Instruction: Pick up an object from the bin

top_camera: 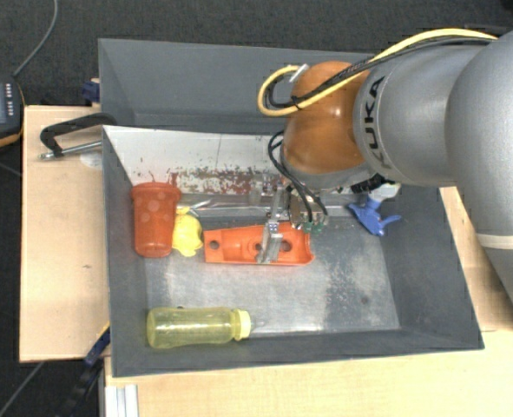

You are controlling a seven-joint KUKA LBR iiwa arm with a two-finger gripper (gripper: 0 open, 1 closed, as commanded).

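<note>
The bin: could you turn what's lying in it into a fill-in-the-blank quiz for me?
1. The gripper is over a flat piece coloured ____.
2. The orange cup sits at the view's ____ end of the bin.
3. The bottle by the front wall is coloured ____.
4. Right of the gripper lies a small thing coloured ____.
Missing words: orange; left; yellow; blue.

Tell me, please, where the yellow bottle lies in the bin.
The yellow bottle lies on its side along the bin's lower wall in the camera view, left of centre, apart from the orange cup and flat orange piece above it.
</note>
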